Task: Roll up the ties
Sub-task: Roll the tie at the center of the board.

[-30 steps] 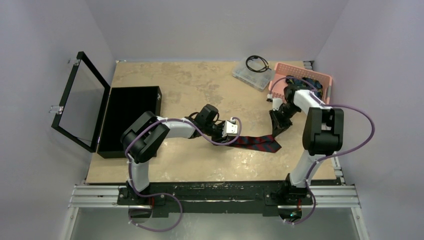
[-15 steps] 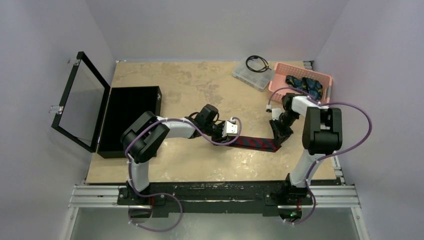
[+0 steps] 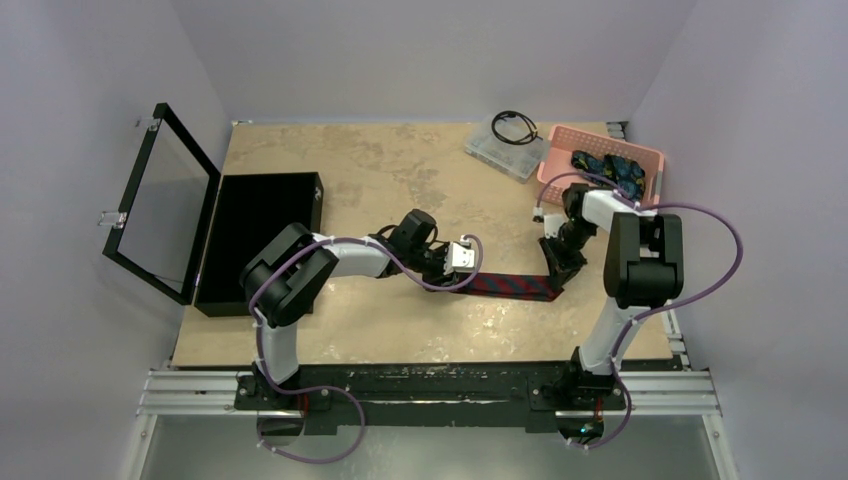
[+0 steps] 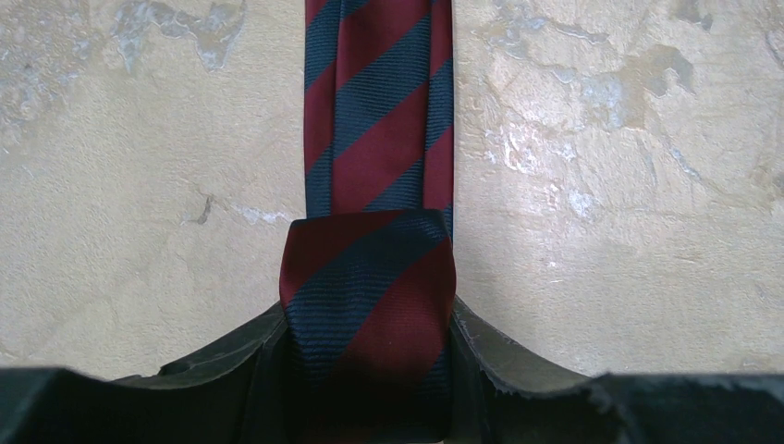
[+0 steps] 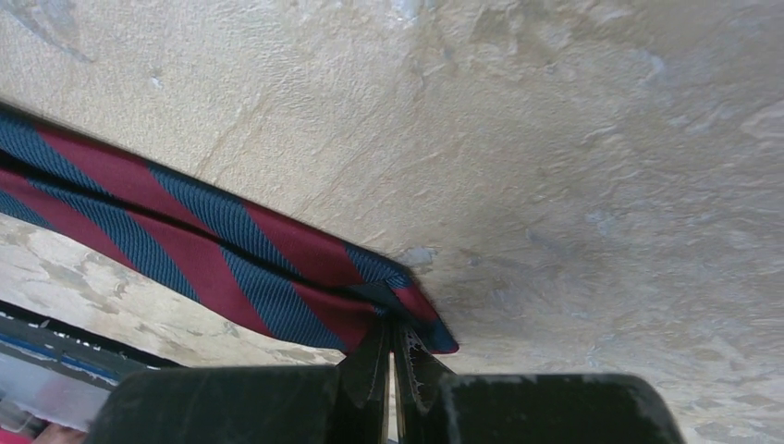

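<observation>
The maroon tie with navy stripes [image 3: 510, 284] lies flat on the table between my two grippers. Its left end is wound into a short roll [image 4: 370, 296], and my left gripper [image 4: 370, 370] is shut on that roll, one finger at each side. From the roll the flat strip [image 4: 379, 111] runs away from the left wrist camera. My right gripper [image 5: 393, 356] is shut, pinching a pucker of cloth at the tie's far end [image 5: 407, 310]. In the top view the left gripper [image 3: 462, 258] and right gripper [image 3: 556, 272] sit at the tie's two ends. Dark blue ties [image 3: 605, 165] lie in the pink basket.
The pink basket [image 3: 650, 152] stands at the back right, close behind the right arm. A clear plastic container [image 3: 500, 152] with a black coiled cable [image 3: 512, 125] sits beside it. A black case [image 3: 260, 235] with its lid raised [image 3: 165, 200] stands at the left.
My right gripper has come from beside the basket toward the near edge, down to the tie's right end. That end has drawn slightly toward the near edge. The left arm has stayed still.
</observation>
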Robot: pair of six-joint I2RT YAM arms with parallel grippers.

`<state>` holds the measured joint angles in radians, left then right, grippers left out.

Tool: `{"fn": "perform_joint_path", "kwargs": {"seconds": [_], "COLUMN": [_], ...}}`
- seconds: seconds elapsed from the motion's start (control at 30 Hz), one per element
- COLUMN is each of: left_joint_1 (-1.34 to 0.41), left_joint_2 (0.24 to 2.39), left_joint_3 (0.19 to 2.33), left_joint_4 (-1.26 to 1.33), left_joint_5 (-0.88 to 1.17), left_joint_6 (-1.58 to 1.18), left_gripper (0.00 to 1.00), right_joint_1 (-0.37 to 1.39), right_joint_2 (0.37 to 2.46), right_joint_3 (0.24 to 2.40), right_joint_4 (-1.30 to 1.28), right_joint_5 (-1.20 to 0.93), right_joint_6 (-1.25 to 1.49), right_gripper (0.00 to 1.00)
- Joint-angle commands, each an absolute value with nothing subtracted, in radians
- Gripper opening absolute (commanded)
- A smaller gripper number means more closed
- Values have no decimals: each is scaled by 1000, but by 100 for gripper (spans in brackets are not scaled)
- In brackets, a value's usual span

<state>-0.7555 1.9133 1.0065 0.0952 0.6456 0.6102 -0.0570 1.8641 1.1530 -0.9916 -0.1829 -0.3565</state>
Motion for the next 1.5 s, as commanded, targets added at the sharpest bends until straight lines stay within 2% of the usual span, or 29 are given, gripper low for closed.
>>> {"fn": "perform_joint_path", "kwargs": {"seconds": [0.0,0.37,0.47,0.63,0.8,0.83,0.9,0.93,1.03,1.1,1.13,1.47], "left_joint_1": [-768,-775,-775,-775,-775,-775,-775,-775,-775,-775,-775,-775], "left_joint_2": [1944,1954,1950,1946,1944,1945,1948,1949,1952,1954,1954,1964], "left_joint_3": [962,959,946,939,934,935,936,936,936,936,936,943], "left_joint_4": [-79,-62,-52,-45,-40,-40,-39,-38,-40,-43,-44,-58], "left_joint_5": [568,520,521,507,505,504,502,500,493,490,486,475], "left_joint_6": [578,483,466,468,474,475,478,481,484,483,483,492], "left_gripper": [1,1,1,0,0,0,0,0,1,1,1,1], "right_joint_1": [-62,-61,-61,-63,-63,-63,-63,-63,-61,-52,-33,191], "right_joint_2": [1876,1921,1903,1774,1662,1631,1565,1532,1527,1584,1600,1577], "right_joint_3": [1184,1294,1304,1360,1454,1456,1421,1383,1319,1318,1302,931], "right_joint_4": [-806,-829,-868,-954,-1007,-992,-930,-872,-822,-868,-839,-325], "right_joint_5": [-78,-113,-146,-210,-288,-312,-386,-438,-625,-835,-872,-911], "right_joint_6": [-389,-379,-393,-401,-397,-396,-372,-327,-239,-261,-216,241], "right_gripper": [0,0,8,41,59,68,94,98,98,79,72,71]}}
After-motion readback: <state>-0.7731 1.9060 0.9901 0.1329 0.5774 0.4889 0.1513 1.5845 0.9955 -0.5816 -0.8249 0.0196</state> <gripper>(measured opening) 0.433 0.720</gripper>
